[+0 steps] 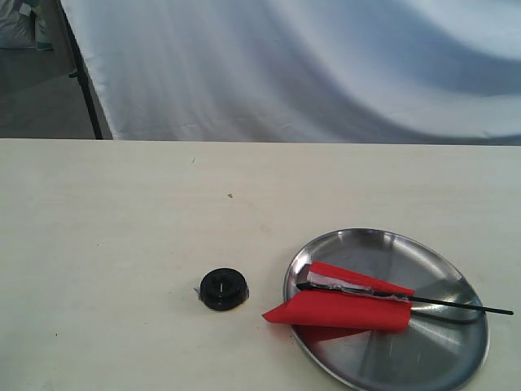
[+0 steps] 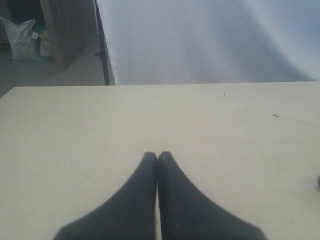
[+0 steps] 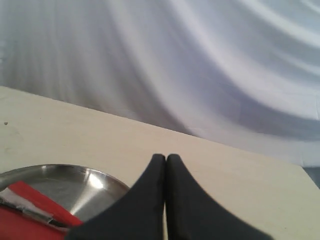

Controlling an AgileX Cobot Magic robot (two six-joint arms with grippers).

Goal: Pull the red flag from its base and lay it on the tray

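The red flag (image 1: 342,305) lies flat in the steel tray (image 1: 431,358) at the front right, its thin black pole (image 1: 456,304) reaching past the rim to the right. A corner of the cloth hangs over the tray's left rim. The round black base (image 1: 223,287) stands alone on the table left of the tray. Neither gripper shows in the exterior view. My left gripper (image 2: 158,156) is shut and empty over bare table. My right gripper (image 3: 165,158) is also shut and empty, with the tray (image 3: 95,182) and red flag (image 3: 30,220) beside it.
A pale table (image 1: 122,228) fills the scene, with a white cloth backdrop (image 1: 326,65) behind its far edge. A black stand leg (image 1: 81,73) rises at the back left. A white bag (image 2: 22,37) lies on the floor beyond the table.
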